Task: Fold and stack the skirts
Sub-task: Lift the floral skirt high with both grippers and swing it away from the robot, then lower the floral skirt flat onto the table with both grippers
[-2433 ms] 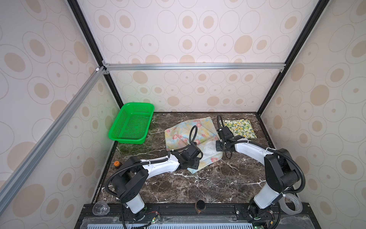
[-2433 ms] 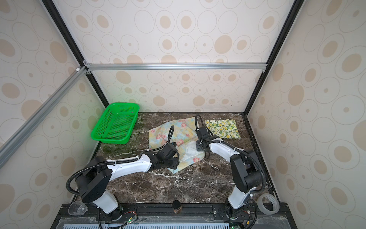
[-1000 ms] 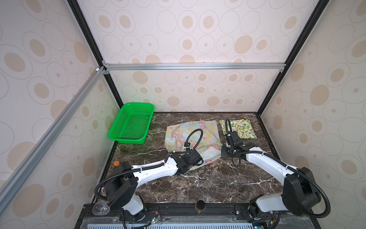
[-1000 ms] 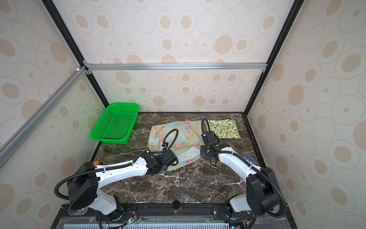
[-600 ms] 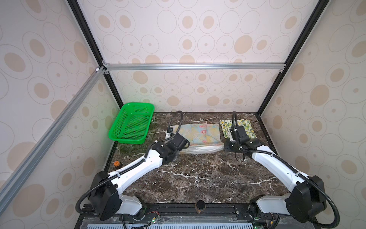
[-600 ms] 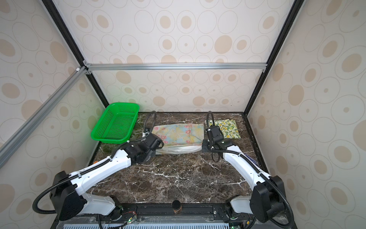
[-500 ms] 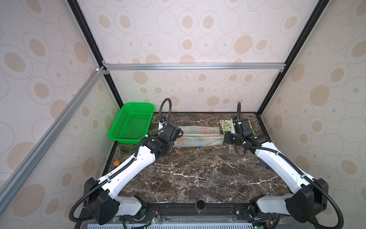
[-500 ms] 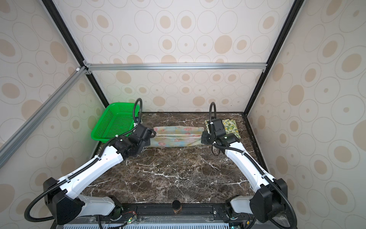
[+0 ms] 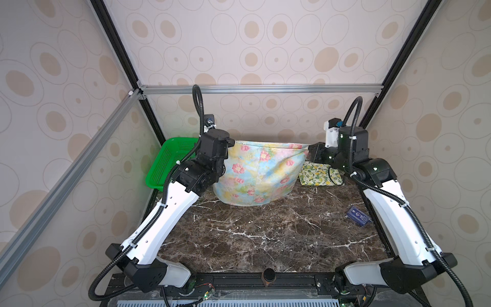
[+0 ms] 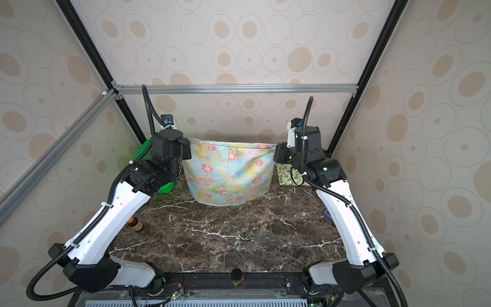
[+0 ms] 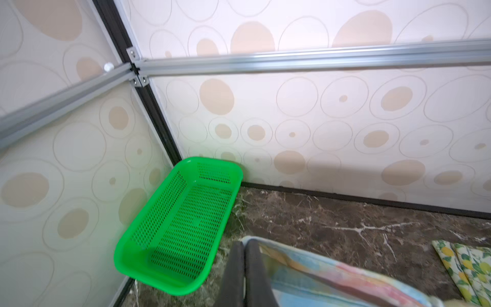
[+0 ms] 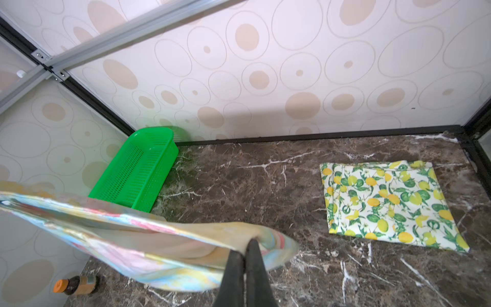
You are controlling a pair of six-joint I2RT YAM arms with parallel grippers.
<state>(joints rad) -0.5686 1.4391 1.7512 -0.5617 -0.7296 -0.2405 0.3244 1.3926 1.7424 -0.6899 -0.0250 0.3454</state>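
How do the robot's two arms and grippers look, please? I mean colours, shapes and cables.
The left arm and right arm match: white shells on the long links, black blocky joints and bases. A black ribbed hose runs along each. The left gripper and right gripper each have two slim, dark tapering fingers.

No legible text; print on blue card [image 9: 358,215] too small.

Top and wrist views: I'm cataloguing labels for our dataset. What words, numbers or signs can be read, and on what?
Nothing is legible.
blue card: white print, too small to read.
orange-capped bottle: any label too blurred to read.
floral skirt, lemon skirt: patterns only, no writing.
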